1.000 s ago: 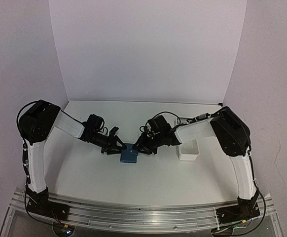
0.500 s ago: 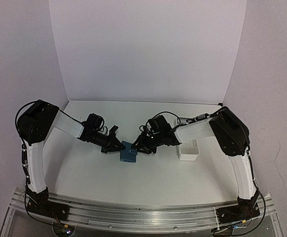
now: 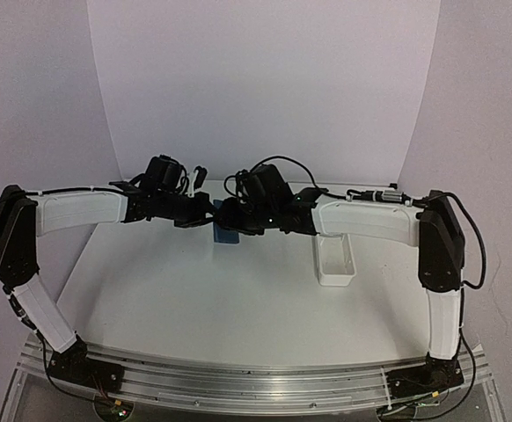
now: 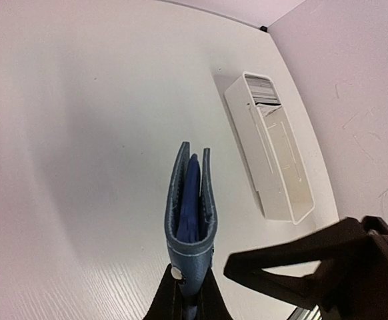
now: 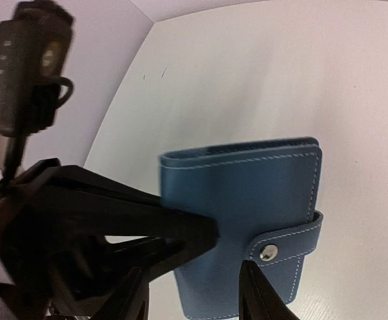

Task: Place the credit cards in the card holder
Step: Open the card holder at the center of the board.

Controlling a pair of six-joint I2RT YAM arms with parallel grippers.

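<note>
The card holder (image 5: 241, 193) is blue with pale stitching and a silver snap (image 5: 269, 252); its inside looks darker, perhaps shadow. The tray (image 4: 274, 160) is white.

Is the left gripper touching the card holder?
Touching. The left wrist view shows the left gripper clamped on the card holder near its snap.

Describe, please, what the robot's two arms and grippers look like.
Both the left arm and right arm have white link shells with black joints and thin black cables looping at the wrists. The left gripper and right gripper have slim matte-black fingers.
</note>
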